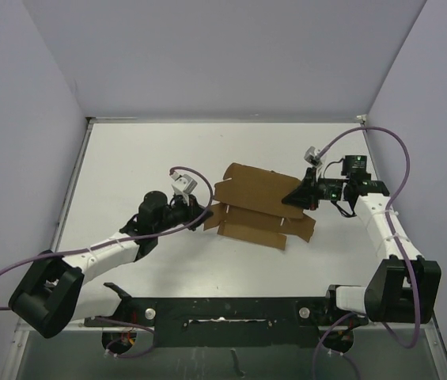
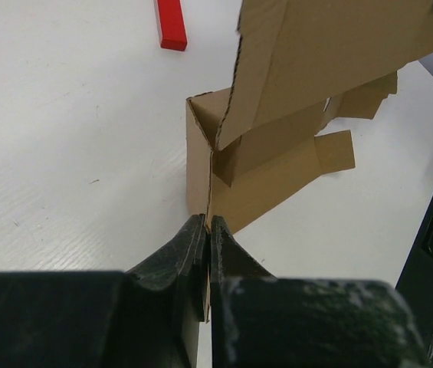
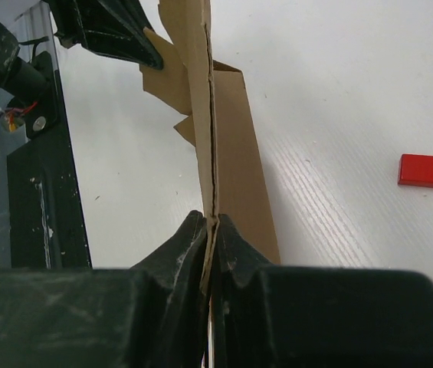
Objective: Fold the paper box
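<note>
Sitting near the middle of the overhead view, the paper box (image 1: 259, 207) is a brown cardboard sheet, only partly folded, on the white bench (image 1: 128, 166). Its panels and flaps stand at uneven angles, and a strip with tabs lies flat along its lower side.

The left pincer (image 1: 201, 218) reaches in from the lower left and meets the box at its left edge. In the left wrist view its two black fingers (image 2: 189, 245) are pressed together on a thin upright cardboard edge at the lower centre of the frame, with a larger panel tilting overhead toward the upper right.

The right pincer (image 1: 292, 198) comes in from the right and grips the box's right end. In the right wrist view it is clamped on a cardboard panel seen edge-on, running up the centre of the frame.

A small red block (image 2: 171, 23) lies on the bench at the top of the left wrist view, apart from the box.
</note>
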